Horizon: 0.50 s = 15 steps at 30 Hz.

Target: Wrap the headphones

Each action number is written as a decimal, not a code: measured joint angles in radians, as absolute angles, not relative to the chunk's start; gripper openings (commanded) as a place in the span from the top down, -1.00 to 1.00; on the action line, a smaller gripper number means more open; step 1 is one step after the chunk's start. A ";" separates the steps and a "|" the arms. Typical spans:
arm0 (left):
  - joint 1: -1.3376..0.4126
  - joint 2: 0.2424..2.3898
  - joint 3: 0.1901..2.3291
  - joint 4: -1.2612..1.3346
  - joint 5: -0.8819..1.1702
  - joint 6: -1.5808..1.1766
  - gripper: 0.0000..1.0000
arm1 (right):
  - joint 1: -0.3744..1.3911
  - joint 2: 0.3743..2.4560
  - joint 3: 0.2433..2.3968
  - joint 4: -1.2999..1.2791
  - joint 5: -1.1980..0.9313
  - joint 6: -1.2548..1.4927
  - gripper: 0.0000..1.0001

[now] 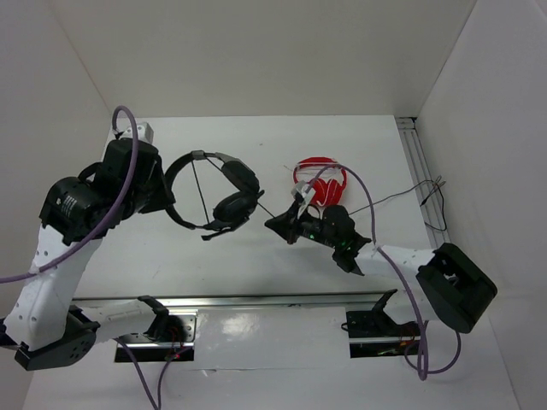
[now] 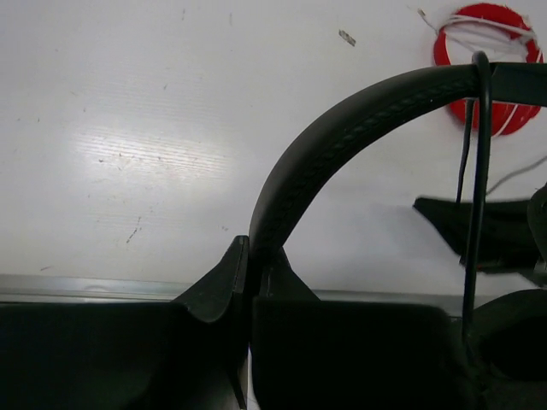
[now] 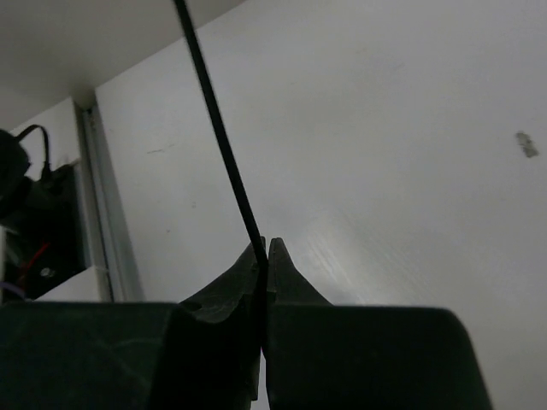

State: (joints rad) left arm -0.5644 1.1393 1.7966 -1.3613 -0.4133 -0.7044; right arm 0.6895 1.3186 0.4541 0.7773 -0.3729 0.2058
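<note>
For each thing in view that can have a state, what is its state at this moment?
left end effector: shut on the headband of the black headphones.
right end effector: shut on the cable.
black headphones: held by the headband, one cable strand crossing its arc.
cable: stretched straight, pinched at one point.
red headphones: lying on the table, held by nothing.
</note>
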 measured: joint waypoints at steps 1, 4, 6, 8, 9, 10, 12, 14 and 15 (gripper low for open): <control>-0.544 1.143 1.799 -1.360 -0.411 -0.712 1.00 | 0.721 1.308 0.443 0.790 -0.360 0.212 0.99; -0.475 1.182 1.806 -1.339 -0.379 -0.720 1.00 | 0.840 1.292 0.430 0.807 -0.297 0.221 0.99; -0.417 1.230 1.807 -1.308 -0.325 -0.735 1.00 | 0.916 1.292 0.432 0.808 -0.254 0.223 0.99; -0.368 1.273 1.791 -1.273 -0.274 -0.739 1.00 | 0.970 1.291 0.439 0.807 -0.215 0.223 0.99; -0.344 1.288 1.771 -1.248 -0.247 -0.742 1.00 | 0.992 1.291 0.442 0.808 -0.196 0.223 0.97; -0.316 1.298 1.737 -1.219 -0.221 -0.750 1.00 | 1.018 1.291 0.447 0.810 -0.175 0.223 0.95; -0.287 1.306 1.694 -1.200 -0.196 -0.768 1.00 | 1.063 1.294 0.455 0.819 -0.153 0.224 0.90; -0.263 1.305 1.662 -1.196 -0.177 -0.789 1.00 | 1.106 1.306 0.467 0.828 -0.133 0.224 0.90; -0.255 1.303 1.653 -1.195 -0.171 -0.795 1.00 | 1.129 1.320 0.480 0.836 -0.121 0.224 0.90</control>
State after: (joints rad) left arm -0.2554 1.3029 1.6531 -1.1946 -0.1715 -0.7948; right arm 1.1290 1.3205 0.4801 0.8356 -0.1207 0.2237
